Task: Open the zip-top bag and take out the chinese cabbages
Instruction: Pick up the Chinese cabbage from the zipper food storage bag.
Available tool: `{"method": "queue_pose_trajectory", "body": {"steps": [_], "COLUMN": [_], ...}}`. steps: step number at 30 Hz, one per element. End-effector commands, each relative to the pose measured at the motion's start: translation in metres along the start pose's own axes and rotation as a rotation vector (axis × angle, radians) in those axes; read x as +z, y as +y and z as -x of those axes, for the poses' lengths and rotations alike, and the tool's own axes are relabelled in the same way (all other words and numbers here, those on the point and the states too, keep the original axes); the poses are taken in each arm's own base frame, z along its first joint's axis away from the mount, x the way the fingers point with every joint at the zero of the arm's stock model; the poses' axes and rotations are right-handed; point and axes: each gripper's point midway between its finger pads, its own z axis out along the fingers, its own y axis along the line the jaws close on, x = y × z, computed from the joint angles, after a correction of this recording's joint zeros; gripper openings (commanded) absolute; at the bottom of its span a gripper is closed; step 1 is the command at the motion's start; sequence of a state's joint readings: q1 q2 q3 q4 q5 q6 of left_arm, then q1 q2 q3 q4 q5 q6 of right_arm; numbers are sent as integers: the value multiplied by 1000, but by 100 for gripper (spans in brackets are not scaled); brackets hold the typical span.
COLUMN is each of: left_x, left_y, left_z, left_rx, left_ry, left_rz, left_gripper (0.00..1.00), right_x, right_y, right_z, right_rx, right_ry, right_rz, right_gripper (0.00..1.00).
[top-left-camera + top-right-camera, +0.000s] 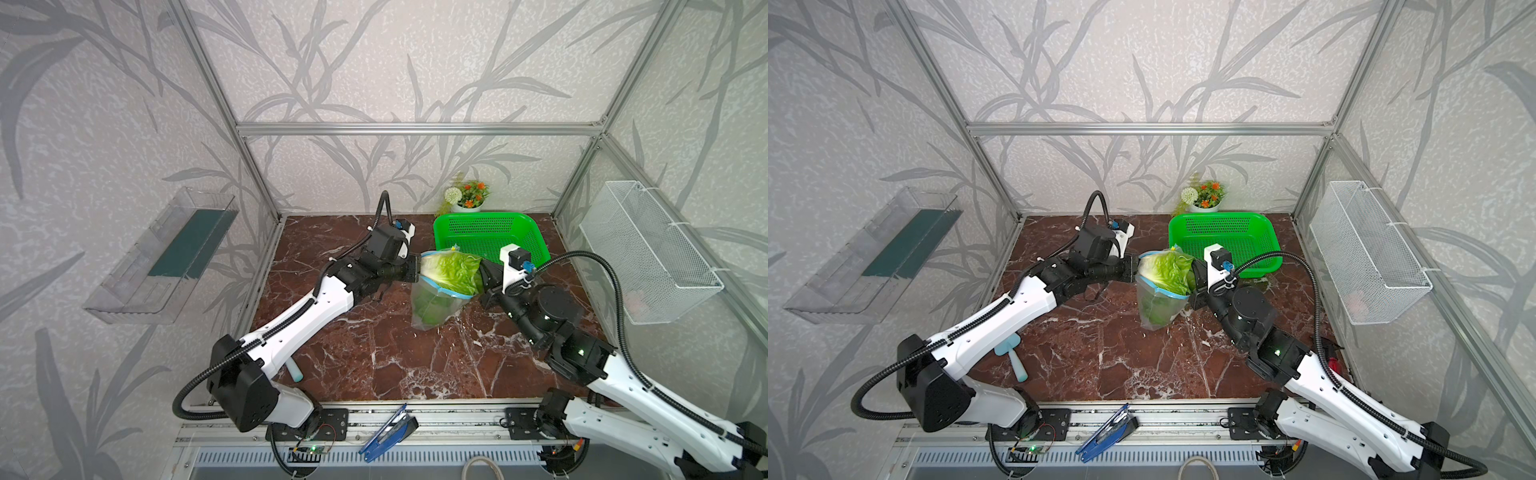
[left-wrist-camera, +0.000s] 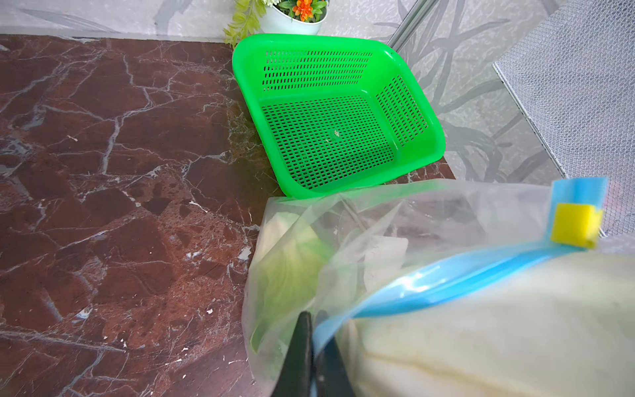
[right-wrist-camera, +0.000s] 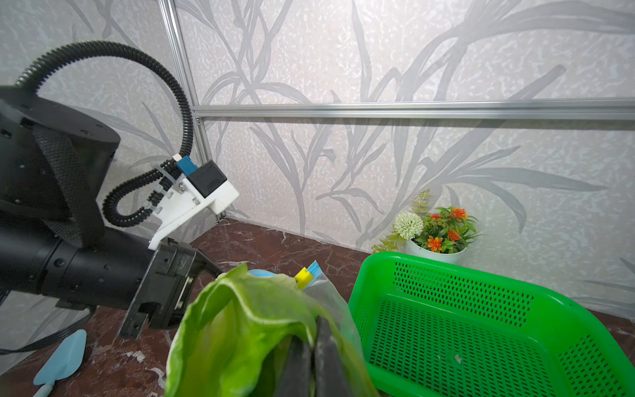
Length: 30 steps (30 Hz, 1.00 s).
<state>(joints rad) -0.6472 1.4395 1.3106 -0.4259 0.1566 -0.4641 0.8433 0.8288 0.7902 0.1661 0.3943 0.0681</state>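
Left gripper [image 2: 312, 318]: jaws pinched together on the rim of the zip-top bag [image 1: 417, 320], at the blue zip strip [image 2: 446, 285]. Only the finger ends show in the wrist view.

Right gripper [image 3: 311, 330]: jaws closed on the leafy end of the upper cabbage [image 1: 451, 270]. Cannot tell whether bag film is caught as well.

Bag hangs between the two grippers with its mouth open. Whether its lower end touches the tabletop is unclear. Upper cabbage stands about half out of the mouth. Lower cabbage [image 1: 1156, 309] is inside, blurred by the film. Yellow slider [image 2: 575, 225] sits at the strip's end.

Tabletop [image 1: 374, 353]: red-brown marble with white veins. Green basket [image 1: 482, 217] is just behind the bag, with the potted plant [image 1: 469, 195] behind it at the back wall. Light-blue trowel [image 1: 1013, 357] lies partly under the left arm. Red object [image 1: 1333, 361] is mostly hidden by the right arm and cannot be identified. Walls carry grey leaf-pattern paper on an aluminium frame.
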Motion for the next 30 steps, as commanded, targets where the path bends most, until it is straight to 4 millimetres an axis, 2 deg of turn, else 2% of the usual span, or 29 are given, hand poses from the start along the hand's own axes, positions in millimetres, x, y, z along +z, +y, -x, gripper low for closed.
{"method": "queue_pose_trajectory", "body": {"steps": [1, 6, 9, 14, 19, 25, 30], "left_x": [2, 0, -3, -16, -24, -26, -31], "left_y": [20, 26, 24, 14, -3, -19, -26], "left_z": [-12, -11, -6, 15, 24, 27, 28], "left_rx": [-18, -11, -35, -89, -146, -189, -168], "left_ry": [31, 19, -6, -101, -160, -188, -197], "left_rz": [66, 94, 77, 10, -107, -218, -249], "left_gripper": [0, 0, 0, 0, 0, 0, 0], "right_x": [-8, -13, -15, -17, -16, 5, 26], "right_y": [-10, -17, -20, -28, -38, -36, -29], "right_z": [79, 92, 90, 74, 49, 21, 23], "right_rx": [82, 79, 81, 93, 144, 171, 127], "right_ry": [-267, -320, -324, -296, -279, -237, -230], "right_rz": [-52, -84, -98, -137, -183, -209, -224], "right_gripper": [0, 0, 0, 0, 0, 0, 0]}}
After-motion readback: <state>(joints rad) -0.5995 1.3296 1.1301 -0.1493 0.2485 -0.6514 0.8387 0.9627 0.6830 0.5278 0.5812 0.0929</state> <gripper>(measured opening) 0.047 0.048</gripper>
